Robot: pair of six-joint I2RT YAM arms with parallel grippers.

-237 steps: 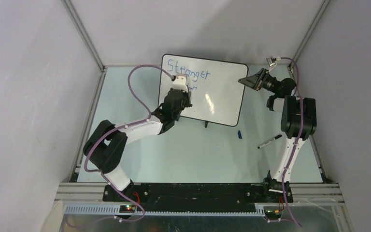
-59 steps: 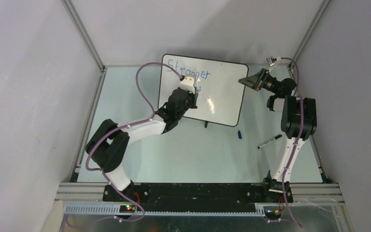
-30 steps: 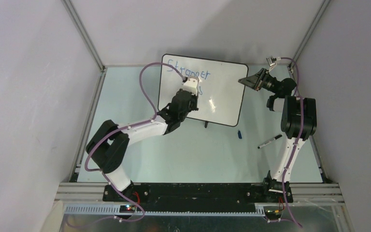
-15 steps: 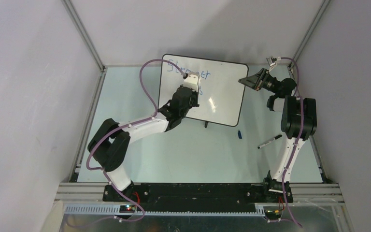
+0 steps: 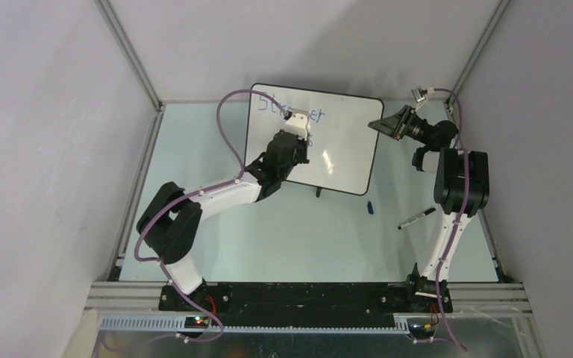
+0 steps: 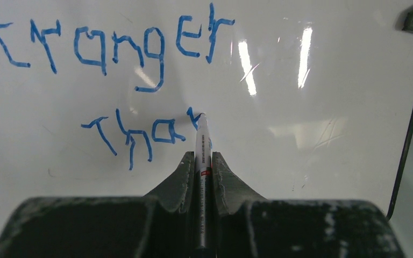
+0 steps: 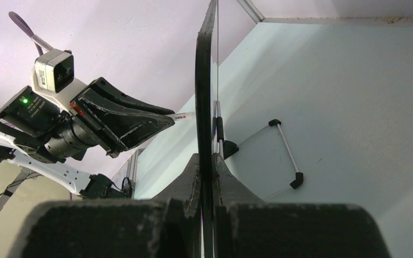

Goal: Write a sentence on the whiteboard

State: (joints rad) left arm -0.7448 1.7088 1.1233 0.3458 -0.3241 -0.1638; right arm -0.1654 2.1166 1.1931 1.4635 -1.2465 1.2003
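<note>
The whiteboard (image 5: 339,142) stands upright at the back of the table, black-rimmed and glossy. Blue handwriting (image 6: 113,45) on it reads "Stranger", with "Tha" (image 6: 132,134) and a fresh stroke below it. My left gripper (image 6: 203,158) is shut on a white blue-ink marker (image 6: 203,145) whose tip touches the board just right of "Tha". In the top view the left gripper (image 5: 304,138) hides part of the writing. My right gripper (image 7: 207,161) is shut on the board's right edge (image 7: 201,97) and holds it upright; it shows in the top view (image 5: 379,124).
A black marker (image 5: 416,218) and a blue cap (image 5: 370,207) lie on the table right of centre, near the right arm. The board's wire stand with black feet (image 7: 285,153) rests behind it. Grey walls enclose the table.
My left gripper has moved rightward along the second line with the marker, adding letters after "Stranger". The right gripper and board have not moved.
</note>
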